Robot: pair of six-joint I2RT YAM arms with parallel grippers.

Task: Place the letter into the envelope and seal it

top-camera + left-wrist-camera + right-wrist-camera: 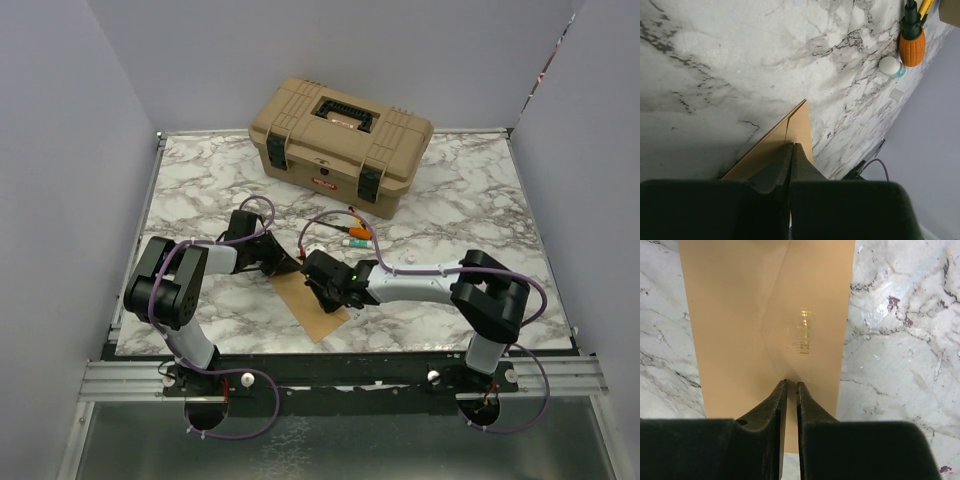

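Observation:
The brown envelope (322, 318) lies flat on the marble table between the two arms, its flap folded down. The flap's V creases (771, 340) end in a point just ahead of my right gripper (791, 383). That gripper (316, 291) hangs low over the envelope (740, 315), its jaws nearly together with a thin gap and nothing between them. My left gripper (792, 145) is shut, its tips resting on the far corner of the envelope (797, 125), also seen from above (286, 268). The letter shows in no view.
A tan toolbox (340, 140) stands at the back of the table. An orange-handled tool (911, 46) and a small white and teal tube (891, 66) lie just behind the envelope, near the right arm's cable. Walls close in left, right and behind.

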